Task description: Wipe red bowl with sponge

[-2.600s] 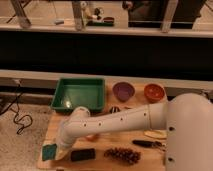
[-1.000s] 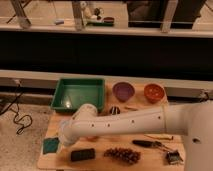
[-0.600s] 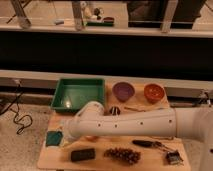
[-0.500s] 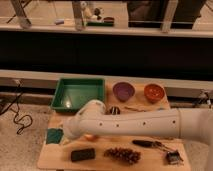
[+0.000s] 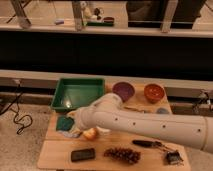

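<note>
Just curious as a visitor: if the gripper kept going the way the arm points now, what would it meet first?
The gripper, by the table's left edge, points left with the green sponge. Beyond that edge, nothing shows but floor, though depth is unclear.

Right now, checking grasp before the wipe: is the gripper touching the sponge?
Cannot tell. In the camera view the gripper meets the green sponge at the table's left edge, but the arm hides any contact.

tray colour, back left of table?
Green tray, clearest in the camera view; gripper sits just in front of it.
</note>
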Controlling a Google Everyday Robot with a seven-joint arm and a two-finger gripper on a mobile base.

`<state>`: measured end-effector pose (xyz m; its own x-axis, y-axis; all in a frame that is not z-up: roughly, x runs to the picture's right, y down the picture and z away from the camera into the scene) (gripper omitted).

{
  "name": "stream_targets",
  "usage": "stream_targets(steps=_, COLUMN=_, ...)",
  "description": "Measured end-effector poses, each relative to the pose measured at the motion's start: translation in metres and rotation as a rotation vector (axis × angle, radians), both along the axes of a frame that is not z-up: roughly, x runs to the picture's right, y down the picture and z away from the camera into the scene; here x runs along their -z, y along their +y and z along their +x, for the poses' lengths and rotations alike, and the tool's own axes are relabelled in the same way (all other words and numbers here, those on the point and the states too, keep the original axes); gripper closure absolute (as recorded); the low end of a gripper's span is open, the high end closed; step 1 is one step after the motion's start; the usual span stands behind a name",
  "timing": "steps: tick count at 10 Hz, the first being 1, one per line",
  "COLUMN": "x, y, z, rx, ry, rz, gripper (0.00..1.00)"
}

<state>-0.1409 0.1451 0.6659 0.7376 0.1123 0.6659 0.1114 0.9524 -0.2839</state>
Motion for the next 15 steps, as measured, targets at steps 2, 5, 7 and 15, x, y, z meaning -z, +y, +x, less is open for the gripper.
stream_targets(steps=2, x=-0.004, y=-0.002, z=0.012, rx=-0.02, ry=0.009, rz=-0.002, gripper=1.0)
stream_targets(steps=5, x=-0.004, y=-0.002, z=0.012, rx=-0.02, ry=0.01, rz=-0.003, gripper=1.0)
stream_targets(steps=7, x=-0.005, y=-0.002, z=0.012, rx=-0.019, ry=0.01, rz=-0.002, gripper=1.0)
stream_targets(steps=15, x=-0.064, y=-0.115, z=0.08, rx=-0.147, ry=0.161, rz=0.077, gripper=1.0)
